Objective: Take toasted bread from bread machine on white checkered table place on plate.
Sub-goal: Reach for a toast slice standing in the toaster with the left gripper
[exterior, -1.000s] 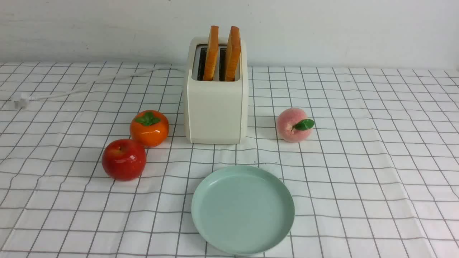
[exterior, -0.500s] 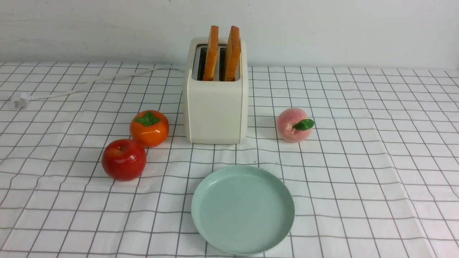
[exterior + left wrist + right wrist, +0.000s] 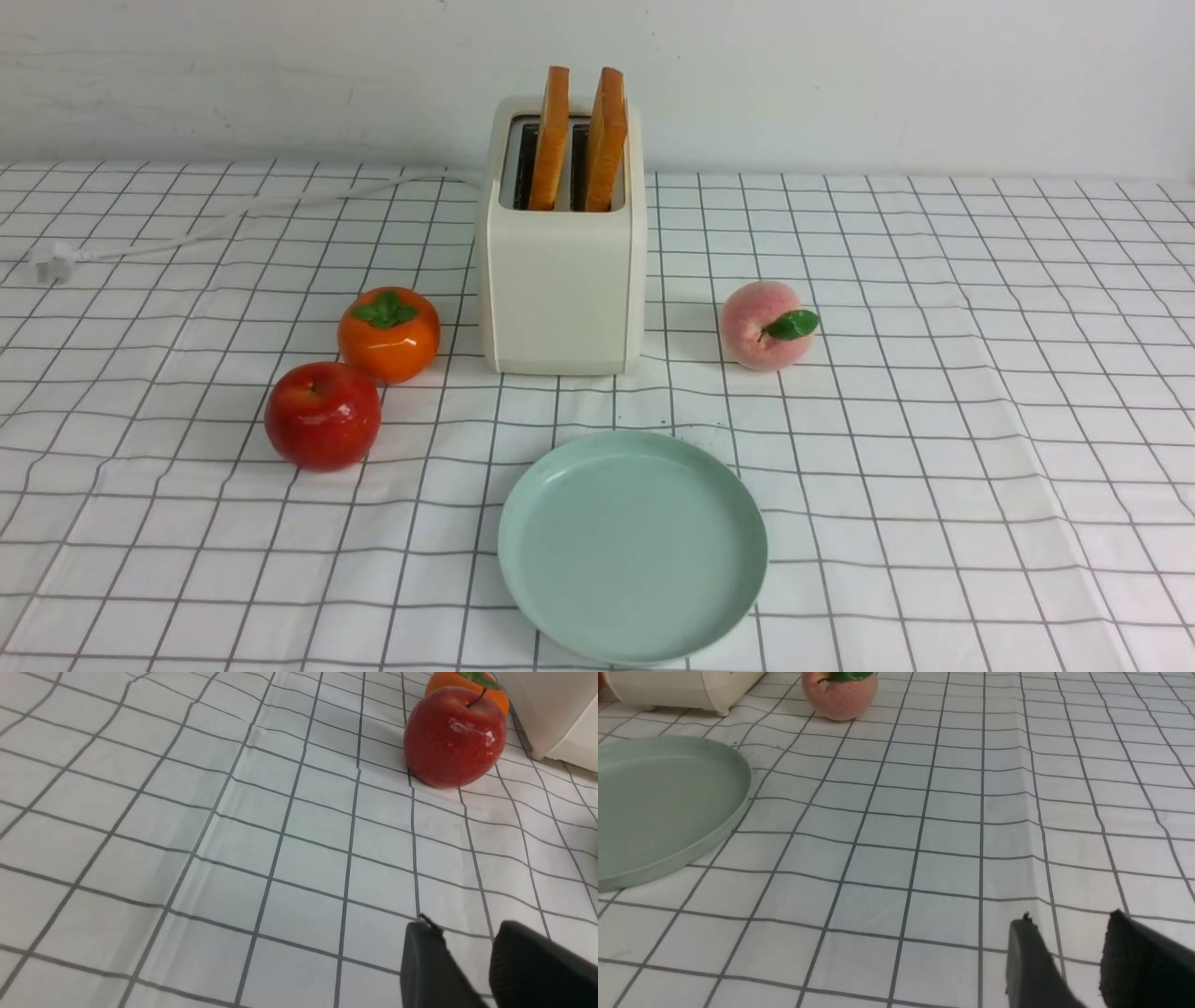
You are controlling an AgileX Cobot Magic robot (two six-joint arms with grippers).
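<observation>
White checkered table [image 3: 934, 560] runs back to a pale wall [image 3: 840, 84], and across the front view nothing on it has visibly shifted over the last second. Starting at the left, the robot's left gripper [image 3: 467, 926] shows in its own wrist view with its fingers parted a little and nothing between them. Next come the plug and cord [image 3: 140, 250], then the red apple [image 3: 323, 416], with the orange persimmon [image 3: 388, 334] just behind it. The bread machine [image 3: 562, 289] stands upright near the back, and both slices of toasted bread [image 3: 553, 140] poke up from its slots, leaning slightly. In front of it, apart, the plate [image 3: 633, 551] is bare. Further right sits the pink peach [image 3: 758, 327]. Last, the right gripper [image 3: 1070, 919] also has its fingers modestly apart, holding nothing. With the toast unmoved, I'd judge the task at its very start: an arm must first reach the slots, straddle one thin slice, and draw it straight up so the toaster isn't dragged along
</observation>
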